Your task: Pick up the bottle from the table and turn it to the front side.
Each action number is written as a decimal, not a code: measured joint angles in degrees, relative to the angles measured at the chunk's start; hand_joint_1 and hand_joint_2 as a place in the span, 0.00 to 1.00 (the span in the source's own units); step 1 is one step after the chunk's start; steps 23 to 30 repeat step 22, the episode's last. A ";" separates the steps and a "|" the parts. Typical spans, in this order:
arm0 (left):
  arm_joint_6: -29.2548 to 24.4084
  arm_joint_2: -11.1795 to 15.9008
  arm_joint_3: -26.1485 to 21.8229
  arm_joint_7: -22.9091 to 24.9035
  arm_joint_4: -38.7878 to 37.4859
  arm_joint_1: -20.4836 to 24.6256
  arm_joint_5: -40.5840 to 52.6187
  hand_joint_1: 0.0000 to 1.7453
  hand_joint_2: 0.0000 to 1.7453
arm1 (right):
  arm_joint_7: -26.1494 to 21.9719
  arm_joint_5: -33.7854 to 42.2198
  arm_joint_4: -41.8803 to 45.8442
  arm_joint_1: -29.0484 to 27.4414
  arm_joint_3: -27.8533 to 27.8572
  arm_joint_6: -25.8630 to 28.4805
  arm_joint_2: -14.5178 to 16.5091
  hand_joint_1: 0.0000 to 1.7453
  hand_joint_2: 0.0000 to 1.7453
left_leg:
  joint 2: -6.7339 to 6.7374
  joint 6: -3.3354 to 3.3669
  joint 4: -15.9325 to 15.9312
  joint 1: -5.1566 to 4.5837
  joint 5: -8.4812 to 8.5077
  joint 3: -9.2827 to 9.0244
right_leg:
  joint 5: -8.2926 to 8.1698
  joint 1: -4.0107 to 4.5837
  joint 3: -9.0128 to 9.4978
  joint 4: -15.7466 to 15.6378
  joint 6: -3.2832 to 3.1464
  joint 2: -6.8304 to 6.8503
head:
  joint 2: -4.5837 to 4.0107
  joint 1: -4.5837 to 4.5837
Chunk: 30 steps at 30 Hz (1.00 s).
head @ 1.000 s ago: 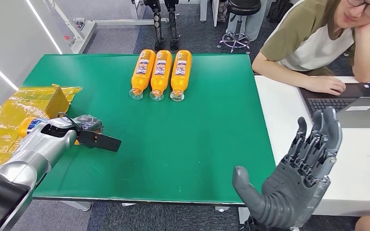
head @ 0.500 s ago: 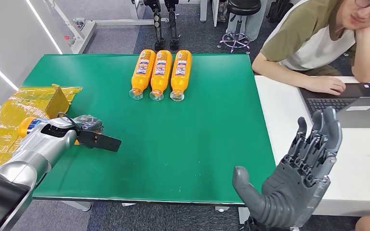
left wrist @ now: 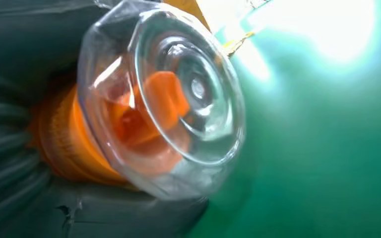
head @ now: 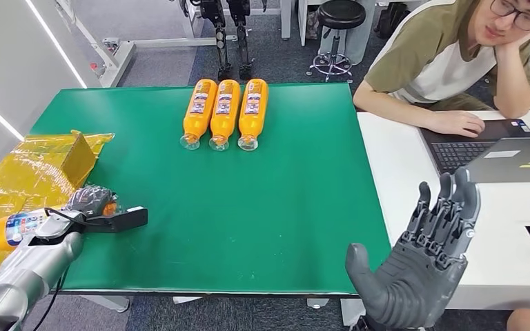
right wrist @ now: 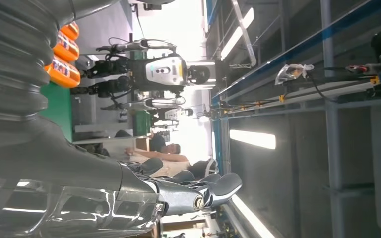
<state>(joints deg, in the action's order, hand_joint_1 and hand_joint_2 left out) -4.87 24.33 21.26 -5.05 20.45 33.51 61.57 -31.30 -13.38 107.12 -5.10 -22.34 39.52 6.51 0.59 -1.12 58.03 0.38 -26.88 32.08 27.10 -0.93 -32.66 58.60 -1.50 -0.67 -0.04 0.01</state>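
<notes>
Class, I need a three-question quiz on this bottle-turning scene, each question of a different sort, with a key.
1. True or false: the left hand holds a bottle.
2. How many orange bottles lie in the row at the far side of the green table?
3. The right hand is: A) holding a bottle B) open, fingers apart C) resting on the laptop

Key: 1 true; 2 three; 3 B

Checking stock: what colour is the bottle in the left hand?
Orange, with a clear cap; the bottle shows best in the left wrist view.
</notes>
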 joint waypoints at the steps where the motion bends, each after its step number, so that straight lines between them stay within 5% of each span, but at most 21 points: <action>1: 0.13 0.08 -0.47 -0.01 0.10 -0.19 0.29 0.88 1.00 | 0.09 -0.03 0.00 -0.10 0.00 -0.06 -0.02 0.00 1.00 | 0.00 -0.01 -0.03 0.00 0.01 -0.05 | -0.01 0.00 0.03 0.01 -0.02 0.00 | 0.00 0.00; 8: 0.10 0.44 -3.02 -0.23 0.89 -1.45 2.68 0.83 1.00 | 0.29 -0.87 0.23 -0.85 -0.04 -1.13 -0.10 0.00 1.00 | -0.05 -0.05 -0.20 0.00 0.03 -0.27 | 0.08 0.00 0.13 0.01 -0.16 0.03 | 0.00 0.00; 9: 0.10 0.46 -3.36 -0.38 0.98 -1.58 3.01 0.75 1.00 | 0.41 -1.16 0.37 -1.09 -0.04 -1.34 -0.14 0.00 1.00 | -0.09 -0.05 -0.22 0.00 0.03 -0.27 | 0.11 0.01 0.14 0.01 -0.20 0.05 | 0.00 0.00; 13: -0.15 0.71 -4.17 -1.46 1.32 -2.05 4.23 0.09 1.00 | 0.83 -1.65 0.64 -1.68 -0.07 -2.28 -0.37 0.00 1.00 | -0.12 -0.07 -0.26 0.00 0.04 -0.29 | 0.13 0.01 0.15 0.02 -0.23 0.08 | 0.00 -0.01; 14: -0.33 0.78 -4.27 -1.74 1.45 -2.22 4.55 0.03 1.00 | 0.88 -1.68 0.66 -1.70 -0.08 -2.53 -0.41 0.00 1.00 | -0.12 -0.07 -0.27 0.00 0.04 -0.30 | 0.13 0.01 0.15 0.02 -0.24 0.08 | 0.00 -0.01; 30: -2.81 0.85 -4.57 -2.45 2.78 -3.23 6.08 0.00 1.00 | 1.73 -1.68 0.66 -1.75 -0.20 -3.96 -0.48 0.00 1.00 | -0.15 -0.10 -0.27 0.01 0.06 -0.31 | 0.15 0.02 0.13 0.01 -0.25 0.09 | 0.00 0.00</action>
